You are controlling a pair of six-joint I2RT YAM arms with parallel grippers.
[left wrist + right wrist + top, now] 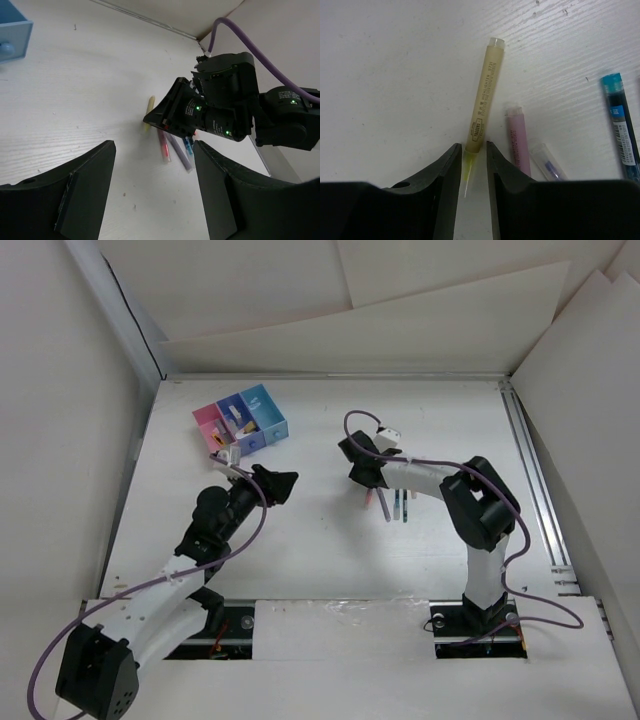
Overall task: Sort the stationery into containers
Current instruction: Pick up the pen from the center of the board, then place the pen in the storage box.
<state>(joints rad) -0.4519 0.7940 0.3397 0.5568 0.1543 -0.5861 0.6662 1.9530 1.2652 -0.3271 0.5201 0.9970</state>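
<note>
A yellow pen lies on the white table. My right gripper is low over it, with its jaws narrowly open on either side of the pen's thin tip. A pink pen, a purple pen and a blue pen lie just to its right. The top view shows the right gripper over these pens. My left gripper is open and empty above the table, facing the pens. The pink, dark blue and light blue bins stand at the back left.
Small items sit inside the bins. A metal rail runs along the table's right side. White walls enclose the back and both sides. A corner of the light blue bin shows in the left wrist view.
</note>
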